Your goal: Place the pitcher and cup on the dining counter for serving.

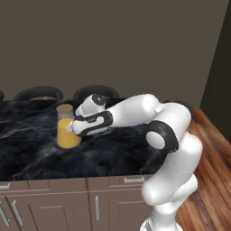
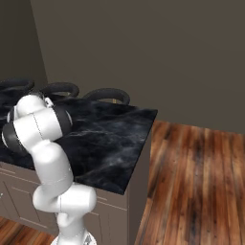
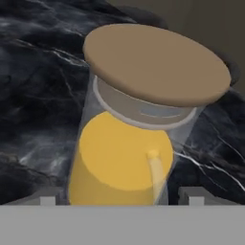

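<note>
Black marble-veined bench (image 1: 40, 153) carries everything. Nearest, the jaws (image 3: 119, 198) stand spread, one tip on each side of the pitcher (image 3: 139, 134), whose base is cut off in the hand view. The pitcher of yellow juice (image 1: 67, 134) sits half hidden behind the wrist, and its cork lid shows on top. Three stool tops (image 2: 106, 94) line the far edge.

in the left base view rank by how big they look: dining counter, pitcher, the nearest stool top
1. dining counter, by far the largest
2. stool top, wide but thin, farther from the camera
3. pitcher, partly hidden behind the gripper, so its rank against the stool top is unsure
</note>
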Controlling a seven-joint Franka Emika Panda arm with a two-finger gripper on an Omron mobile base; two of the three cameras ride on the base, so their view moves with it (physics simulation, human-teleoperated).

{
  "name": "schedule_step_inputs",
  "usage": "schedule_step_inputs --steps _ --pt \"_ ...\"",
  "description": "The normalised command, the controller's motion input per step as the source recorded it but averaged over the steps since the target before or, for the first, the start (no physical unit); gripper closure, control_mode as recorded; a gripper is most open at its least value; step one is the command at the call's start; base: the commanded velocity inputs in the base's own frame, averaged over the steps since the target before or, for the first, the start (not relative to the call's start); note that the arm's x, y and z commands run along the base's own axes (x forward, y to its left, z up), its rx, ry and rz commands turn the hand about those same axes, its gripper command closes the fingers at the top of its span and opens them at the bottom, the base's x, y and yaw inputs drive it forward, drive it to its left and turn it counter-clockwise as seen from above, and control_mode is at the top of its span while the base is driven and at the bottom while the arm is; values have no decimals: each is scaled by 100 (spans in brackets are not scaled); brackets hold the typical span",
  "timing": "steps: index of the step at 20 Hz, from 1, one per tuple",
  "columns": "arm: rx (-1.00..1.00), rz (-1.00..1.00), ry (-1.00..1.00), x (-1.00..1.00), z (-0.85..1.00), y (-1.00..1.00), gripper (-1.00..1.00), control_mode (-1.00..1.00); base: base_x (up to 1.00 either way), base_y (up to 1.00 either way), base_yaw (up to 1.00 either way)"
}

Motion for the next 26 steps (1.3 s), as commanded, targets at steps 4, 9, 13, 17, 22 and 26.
schedule_step_inputs --steps 4,9,13,17,22,26 --pt "0 -6 9 -62 48 -36 -100 -100 0 0 0" --pt "0 -11 12 -71 54 -53 -100 -100 0 0 0" --pt "0 -15 4 -92 57 -81 -100 -100 0 0 0" --pt "0 -14 0 -100 59 -89 -100 -100 0 0 0" --pt "0 -19 -1 -100 36 -93 -100 -100 0 0 0" --pt "4 -24 -3 -93 7 -93 -100 -100 0 0 0"
